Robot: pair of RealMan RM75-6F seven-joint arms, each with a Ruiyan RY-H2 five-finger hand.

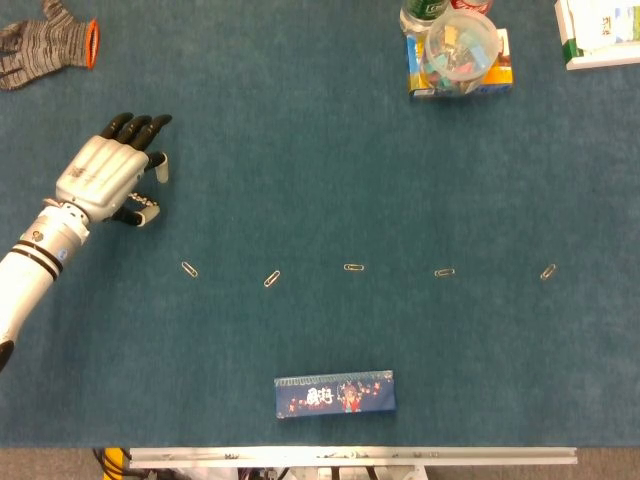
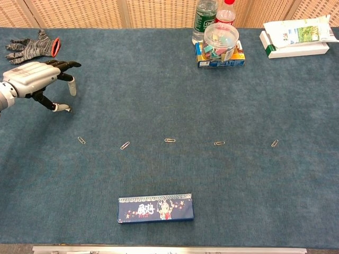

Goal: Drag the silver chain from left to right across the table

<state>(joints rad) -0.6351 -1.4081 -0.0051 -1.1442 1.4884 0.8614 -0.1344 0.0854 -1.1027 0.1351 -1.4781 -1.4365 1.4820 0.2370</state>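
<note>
The silver chain [image 1: 148,204] is a short beaded piece lying on the blue cloth at the far left, mostly hidden under my left hand [image 1: 105,175]. That hand hovers low over it with fingers spread and pointing away from me, and its thumb tip comes down beside the chain [image 2: 63,109]. In the chest view the left hand [image 2: 34,76] arches over the spot, fingertips close to the cloth. I cannot tell whether any fingertip touches the chain. Neither view shows my right hand.
Several paperclips [image 1: 272,279] lie in a row across the middle. A blue box [image 1: 335,394] sits near the front edge. A grey glove [image 1: 45,45] lies at the back left, a clear jar [image 1: 460,50] on a box with bottles at the back, a white package [image 1: 600,30] at the back right.
</note>
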